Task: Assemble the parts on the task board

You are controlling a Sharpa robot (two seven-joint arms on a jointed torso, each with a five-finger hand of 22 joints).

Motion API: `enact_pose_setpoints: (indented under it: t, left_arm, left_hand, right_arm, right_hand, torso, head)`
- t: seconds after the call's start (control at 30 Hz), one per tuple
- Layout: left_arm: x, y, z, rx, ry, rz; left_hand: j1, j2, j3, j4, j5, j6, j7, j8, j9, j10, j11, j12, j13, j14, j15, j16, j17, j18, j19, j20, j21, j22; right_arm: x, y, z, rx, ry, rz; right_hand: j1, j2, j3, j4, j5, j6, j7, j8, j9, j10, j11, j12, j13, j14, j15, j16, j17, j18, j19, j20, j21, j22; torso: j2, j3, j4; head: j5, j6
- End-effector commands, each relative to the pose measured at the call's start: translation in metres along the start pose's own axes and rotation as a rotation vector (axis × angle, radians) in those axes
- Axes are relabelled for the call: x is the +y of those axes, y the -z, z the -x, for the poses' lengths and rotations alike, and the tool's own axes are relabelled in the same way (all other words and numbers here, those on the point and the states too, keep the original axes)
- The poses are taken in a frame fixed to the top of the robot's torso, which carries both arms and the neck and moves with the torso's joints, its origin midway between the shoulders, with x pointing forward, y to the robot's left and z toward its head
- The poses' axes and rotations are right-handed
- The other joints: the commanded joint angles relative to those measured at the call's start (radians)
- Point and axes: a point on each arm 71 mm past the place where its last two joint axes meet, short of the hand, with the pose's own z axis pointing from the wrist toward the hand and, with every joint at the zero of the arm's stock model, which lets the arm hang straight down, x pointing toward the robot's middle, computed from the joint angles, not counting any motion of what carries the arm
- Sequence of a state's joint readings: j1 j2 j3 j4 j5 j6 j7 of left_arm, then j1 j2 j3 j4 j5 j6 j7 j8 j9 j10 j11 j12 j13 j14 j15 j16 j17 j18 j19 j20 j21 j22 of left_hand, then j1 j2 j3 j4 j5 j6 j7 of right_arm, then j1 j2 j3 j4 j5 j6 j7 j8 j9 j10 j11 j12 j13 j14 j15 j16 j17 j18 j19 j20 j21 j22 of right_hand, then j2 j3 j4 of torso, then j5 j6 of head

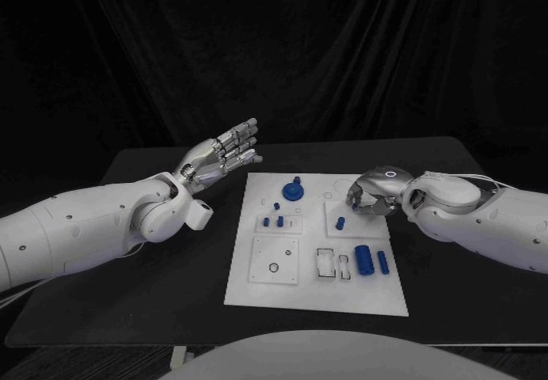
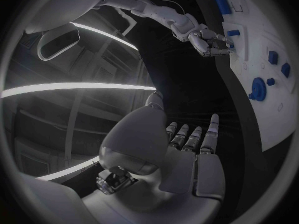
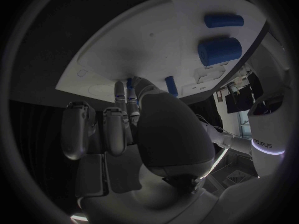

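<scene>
Board (image 1: 257, 285) sits mid-surface (image 1: 149, 293), long side running away from the robot, so both arms can reach it from either flank.

Parts on it: a round gear-like piece (image 1: 294, 190) near the far edge, a few small pegs (image 1: 278, 221) standing in the left-middle block, one peg (image 1: 339, 223) upright in the right-middle block, a fat cylinder (image 1: 364, 260) and a thinner one (image 1: 382, 262) lying side by side near the right edge. Those two look unplaced, lying loose beside the slot outlines (image 1: 331, 263). My read: assembly is partway, the cylinders are left to do.

Right robot hand (image 1: 374, 198): down at the board's far right corner, just beside the upright peg, fingers curled downward toward the plate. Right wrist view has the fingertips (image 3: 131, 97) at the board face with something blue between them, looks like a small peg pinched or being seated. Too small to be sure it's gripped rather than just touched, so I can't tell the grasp state. Posture fits a fine insertion: wrist high, fingertips doing the work.

Left robot hand (image 1: 222, 154): raised off the surface to the left of the board's far corner, fingers straight and spread, holding nothing, touching nothing. Left wrist view confirms the flat open palm (image 2: 187, 154). Looks parked clear so it doesn't block the right arm.
</scene>
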State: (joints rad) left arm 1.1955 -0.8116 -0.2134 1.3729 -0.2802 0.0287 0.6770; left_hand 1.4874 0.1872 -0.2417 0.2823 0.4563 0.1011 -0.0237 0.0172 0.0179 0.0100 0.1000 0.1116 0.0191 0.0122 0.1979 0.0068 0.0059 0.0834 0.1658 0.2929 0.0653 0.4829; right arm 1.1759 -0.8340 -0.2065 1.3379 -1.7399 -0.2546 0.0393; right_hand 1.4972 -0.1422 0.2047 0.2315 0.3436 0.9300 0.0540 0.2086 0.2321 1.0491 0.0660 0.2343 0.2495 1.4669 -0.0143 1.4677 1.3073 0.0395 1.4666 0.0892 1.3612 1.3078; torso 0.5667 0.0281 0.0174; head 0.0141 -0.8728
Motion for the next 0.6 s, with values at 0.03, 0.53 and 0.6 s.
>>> enact_pose_setpoints:
  t: [0.03,0.53,0.6]
  left_arm:
    - [-0.0104,0.0007,-0.001,0.003,0.021,-0.152]
    - [-0.0097,0.0039,0.0016,0.0,0.022,-0.139]
    - [-0.0093,0.0039,0.002,0.0,0.022,-0.135]
  left_hand:
    - [0.012,0.001,0.006,-0.001,0.01,0.006,0.004,0.004,0.002,-0.001,0.008,0.006,0.001,0.01,0.0,0.004,0.002,-0.017,0.009,0.001,0.007,0.003]
    - [0.045,0.001,0.017,-0.009,0.038,0.019,0.015,0.007,0.003,0.002,0.014,0.017,0.003,0.028,0.006,0.014,0.007,-0.015,0.033,0.001,0.017,0.025]
    - [0.046,0.001,0.018,-0.009,0.04,0.019,0.015,0.007,0.003,0.002,0.014,0.017,0.003,0.03,0.007,0.015,0.008,-0.015,0.036,0.001,0.019,0.028]
  right_arm:
    - [-0.0002,-0.0003,-0.0024,0.013,0.007,-0.004]
    - [-0.0022,0.0017,-0.0034,0.01,0.006,0.0]
    - [-0.0024,0.0023,-0.003,0.005,0.006,0.002]
  right_hand:
    - [-0.002,-0.003,0.007,-0.001,0.008,0.008,0.001,0.006,0.004,0.007,0.0,0.006,0.001,0.054,-0.009,-0.006,0.051,0.012,0.014,-0.006,-0.006,0.194]
    - [0.004,-0.012,0.073,-0.057,0.146,0.053,0.013,0.039,0.069,0.03,-0.014,0.043,0.022,0.054,-0.018,-0.006,0.05,0.012,0.016,-0.015,-0.004,0.195]
    - [0.003,-0.012,0.076,-0.062,0.147,0.055,0.014,0.042,0.075,0.031,-0.015,0.047,0.024,0.054,-0.019,-0.006,0.05,0.012,0.016,-0.016,-0.003,0.195]
  torso:
    - [-0.001,-0.0002,-0.0002]
    - [-0.001,-0.0006,-0.0011]
    - [0.0,-0.0007,-0.0009]
  head:
    - [-0.003,0.0]
    - [-0.001,0.0]
    - [-0.001,0.0]
